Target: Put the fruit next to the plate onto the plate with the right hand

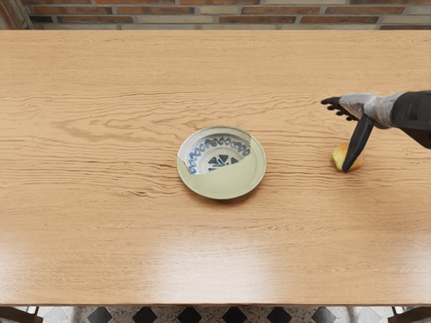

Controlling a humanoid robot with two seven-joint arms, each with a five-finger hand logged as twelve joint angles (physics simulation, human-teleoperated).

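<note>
From where I stand, bare wood runs between the plate [222, 189] and the fruit [339, 156], a free lane across the table [101, 235]. The plate's low rim is the only rise along it. The right hand [364, 110], fingers [333, 103] spread, hangs above the fruit, and its dark thumb crosses the fruit's right side, leaving the left side unblocked

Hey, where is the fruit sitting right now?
In the head view the fruit lies on the table toward the right edge, apart from the plate to its left, directly under the right hand, one finger crossing in front of it.
</note>
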